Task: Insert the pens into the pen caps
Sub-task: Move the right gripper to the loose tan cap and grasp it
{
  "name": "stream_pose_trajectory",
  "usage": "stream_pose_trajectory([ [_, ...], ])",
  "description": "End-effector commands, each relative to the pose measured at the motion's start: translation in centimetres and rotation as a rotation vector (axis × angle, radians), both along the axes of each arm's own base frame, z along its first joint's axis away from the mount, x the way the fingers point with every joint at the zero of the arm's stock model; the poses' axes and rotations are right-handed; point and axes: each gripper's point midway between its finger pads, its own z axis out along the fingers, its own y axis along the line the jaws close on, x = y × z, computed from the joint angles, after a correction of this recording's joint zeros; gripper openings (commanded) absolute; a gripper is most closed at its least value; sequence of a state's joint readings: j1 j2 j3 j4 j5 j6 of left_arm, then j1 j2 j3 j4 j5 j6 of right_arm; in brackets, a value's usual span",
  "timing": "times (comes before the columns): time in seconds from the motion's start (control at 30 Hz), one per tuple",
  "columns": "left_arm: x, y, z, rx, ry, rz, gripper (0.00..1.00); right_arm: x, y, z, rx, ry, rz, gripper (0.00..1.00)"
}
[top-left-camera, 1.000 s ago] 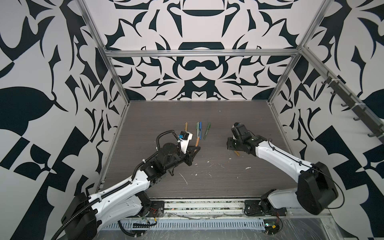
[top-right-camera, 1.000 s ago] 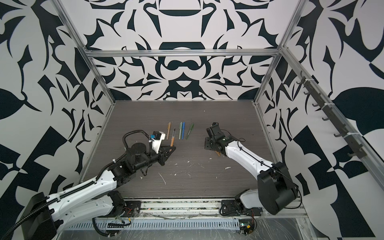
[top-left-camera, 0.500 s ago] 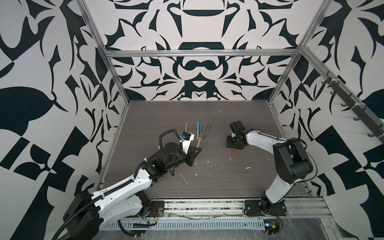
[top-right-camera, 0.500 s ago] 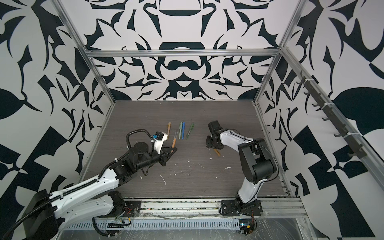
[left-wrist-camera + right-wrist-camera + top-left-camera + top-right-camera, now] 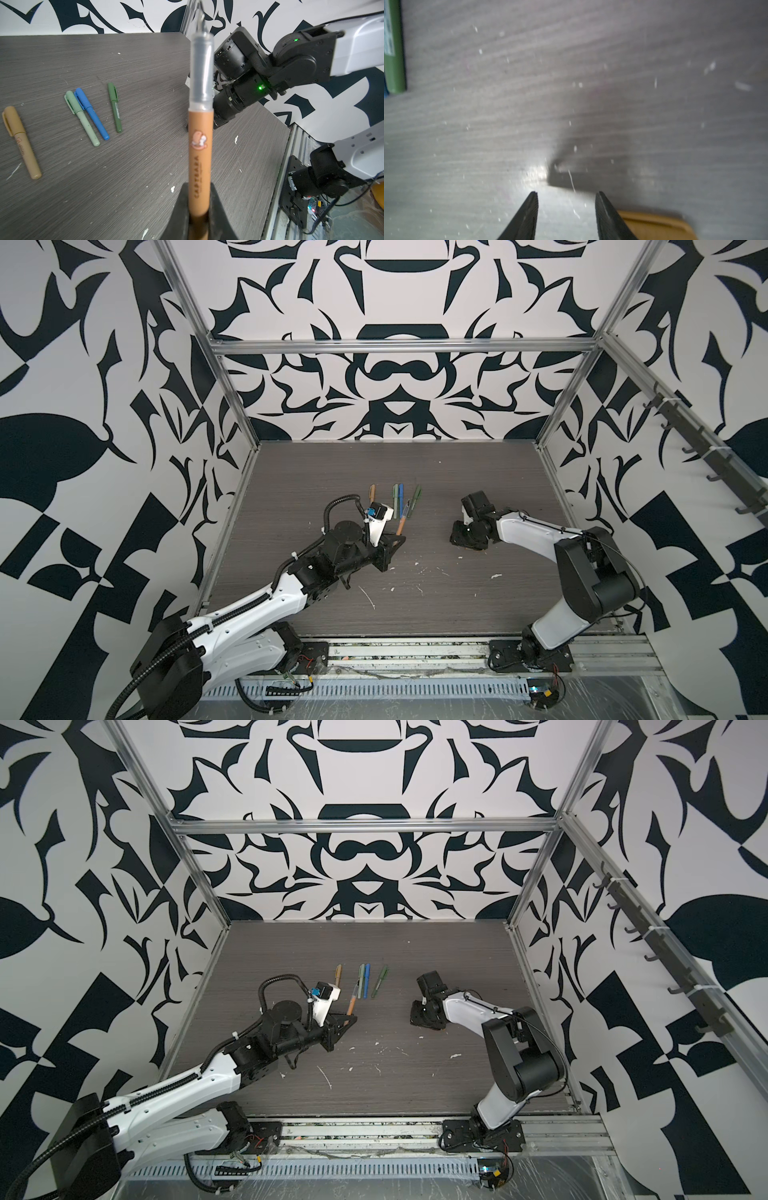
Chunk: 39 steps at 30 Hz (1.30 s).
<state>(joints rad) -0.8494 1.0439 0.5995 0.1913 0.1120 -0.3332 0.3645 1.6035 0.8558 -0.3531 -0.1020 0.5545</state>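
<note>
My left gripper [image 5: 199, 187] is shut on the orange-brown pen [image 5: 200, 149], which stands up from the jaws with its grey tip section bare. In the top right view the left gripper [image 5: 394, 540] [image 5: 347, 1020] holds this pen [image 5: 401, 526] [image 5: 351, 1004] left of centre. The right gripper [image 5: 566, 194] is open, low over the table, nothing between its fingers. An orange-brown pen cap [image 5: 654, 225] lies just outside one finger. In both top views the right gripper [image 5: 461, 537] [image 5: 419, 1017] covers that cap.
Four capped pens lie in a row behind the left gripper: tan [image 5: 372, 492], pale green [image 5: 395, 494], blue [image 5: 401, 499], dark green [image 5: 416, 498]. The dark green pen [image 5: 394, 52] is at the edge of the right wrist view. White scratch marks [image 5: 368, 597] dot the table.
The right arm has folded back, and its gripper has tipped down close over the orange-brown cap. The left gripper with the pen has barely moved.
</note>
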Motion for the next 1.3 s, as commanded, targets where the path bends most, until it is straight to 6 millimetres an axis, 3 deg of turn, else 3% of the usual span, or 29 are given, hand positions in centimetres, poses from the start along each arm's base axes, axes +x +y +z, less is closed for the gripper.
stream_pose_trajectory([
  [0.0, -0.1, -0.6, 1.3, -0.008, -0.03, -0.03, 0.03, -2.1, -0.7, 0.1, -0.003, 0.03, -0.02, 0.48],
  [0.23, -0.2, -1.0, 0.7, 0.002, -0.022, -0.053, 0.02, -4.7, -2.7, 0.2, -0.055, 0.047, -0.035, 0.48],
  [0.43, -0.3, -1.0, 1.1, 0.005, -0.03, -0.066, 0.02, -4.4, -1.0, 4.1, 0.04, -0.02, 0.028, 0.43],
  [0.57, -0.5, -1.1, 1.3, -0.001, -0.028, -0.073, 0.02, -3.4, -2.0, 5.9, -0.01, -0.073, 0.052, 0.37],
  [0.77, -0.7, -1.5, 2.1, -0.017, -0.02, -0.097, 0.02, -1.1, -4.6, 4.9, -0.095, -0.043, 0.029, 0.22],
  [1.1, -1.3, -1.6, 2.6, -0.034, -0.008, -0.12, 0.02, -0.3, -6.4, 2.5, -0.13, 0.032, 0.033, 0.28],
  [1.27, -1.5, -1.6, 2.4, -0.04, 0.005, -0.128, 0.02, 0.1, -5.8, 2.0, -0.076, 0.043, 0.049, 0.27],
])
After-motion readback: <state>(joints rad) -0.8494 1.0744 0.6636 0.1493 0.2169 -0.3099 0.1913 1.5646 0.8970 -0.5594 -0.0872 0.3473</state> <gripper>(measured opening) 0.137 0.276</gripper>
